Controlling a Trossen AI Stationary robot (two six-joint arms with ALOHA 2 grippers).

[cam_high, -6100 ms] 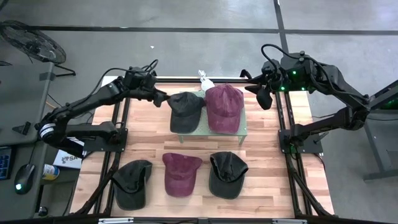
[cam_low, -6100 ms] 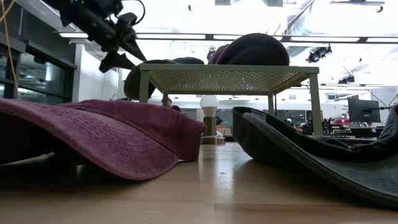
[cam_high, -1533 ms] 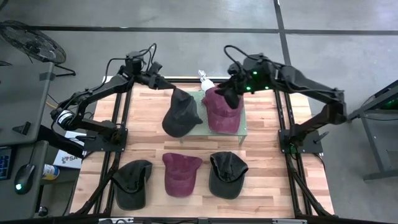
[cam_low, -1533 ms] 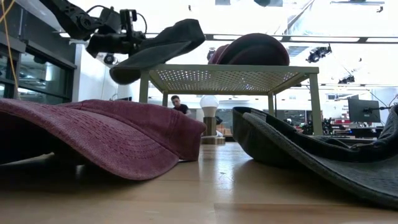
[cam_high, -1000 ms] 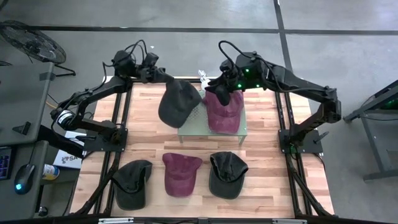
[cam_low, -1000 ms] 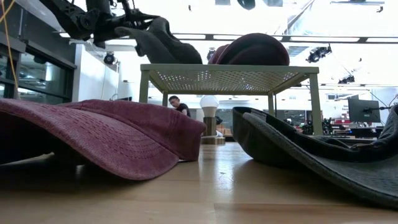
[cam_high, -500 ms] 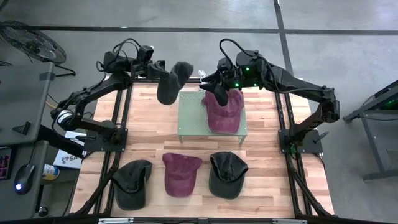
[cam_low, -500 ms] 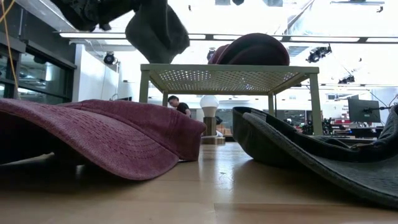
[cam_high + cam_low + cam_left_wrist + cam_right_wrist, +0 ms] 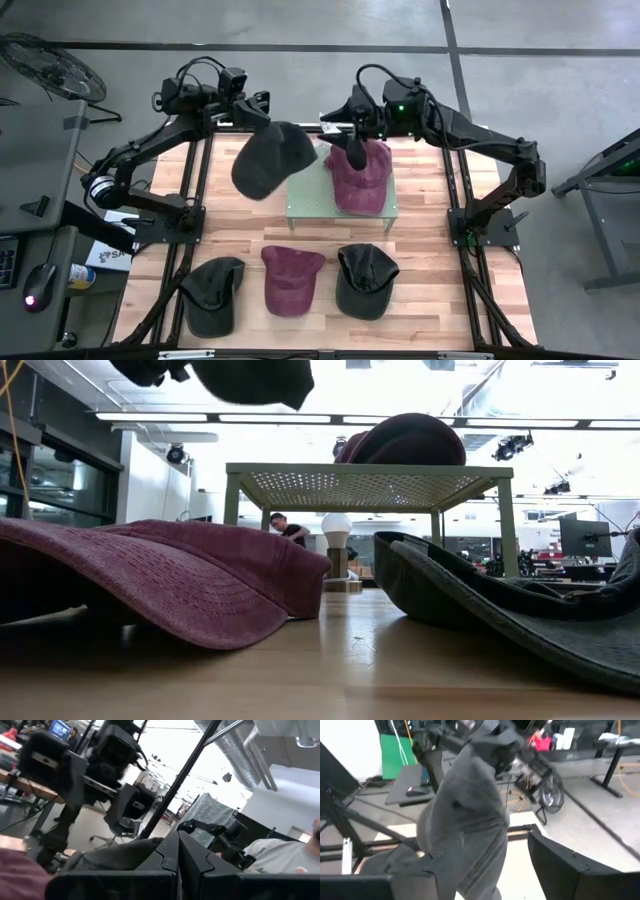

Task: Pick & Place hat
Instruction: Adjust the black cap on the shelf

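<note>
I see my left gripper (image 9: 258, 112) clamped on the dark hat (image 9: 265, 160), lifted near the tabletop's (image 9: 420, 220) far-left corner; right gripper (image 9: 356, 152) apart over the maroon hat (image 9: 362, 180).

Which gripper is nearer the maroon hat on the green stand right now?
Right. The right gripper hovers open over the maroon hat's back edge; the left gripper, shut on the dark grey hat, is off beyond the stand.

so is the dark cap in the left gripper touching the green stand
Apart. In the low view the dark cap hangs well above the green stand, with bright background showing between them; the left gripper holds it aloft.
</note>
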